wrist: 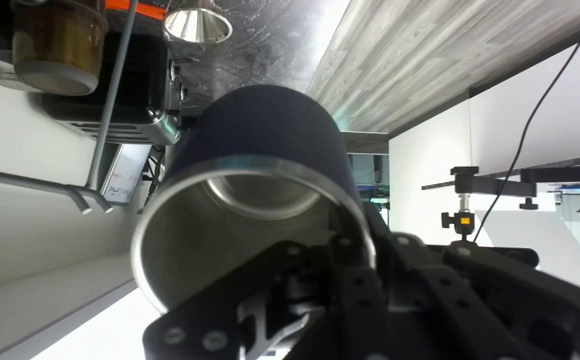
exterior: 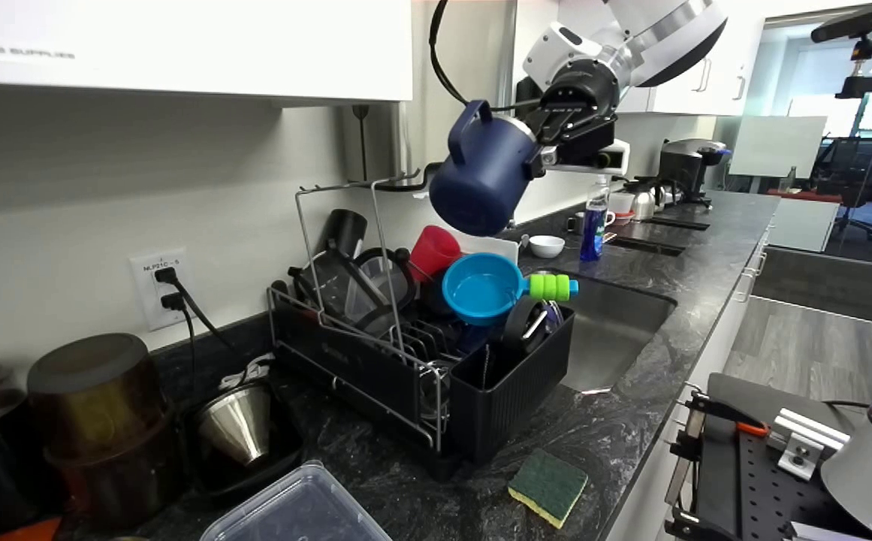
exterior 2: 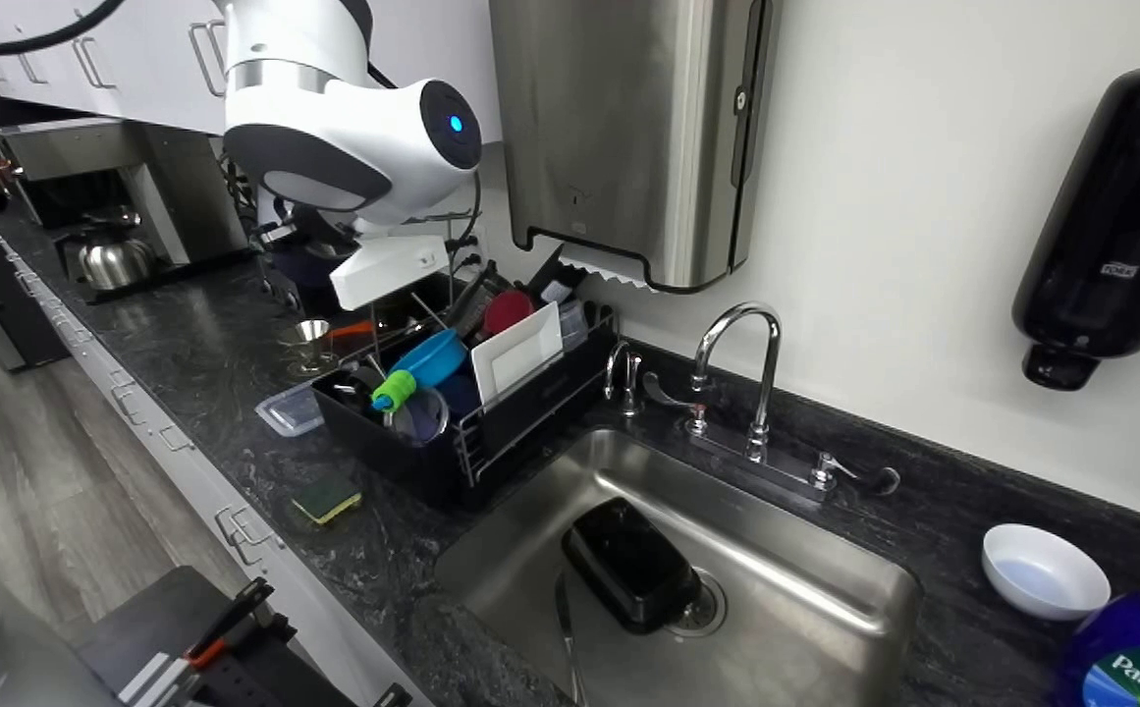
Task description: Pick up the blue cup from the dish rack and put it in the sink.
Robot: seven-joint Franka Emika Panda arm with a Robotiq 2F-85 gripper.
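Note:
The dark blue cup hangs in the air above the dish rack, tilted, with its handle at the upper left in an exterior view. My gripper is shut on the cup's rim. In the wrist view the gripper has one finger inside the cup and one outside. The cup's open mouth faces the wrist camera and its inside looks empty. In an exterior view the arm hides most of the cup. The steel sink lies beside the dish rack.
The rack holds a light blue pan with a green handle, a red cup and a white plate. The rack's wire frame rises high. A faucet and paper towel dispenser stand near. A black container lies in the sink.

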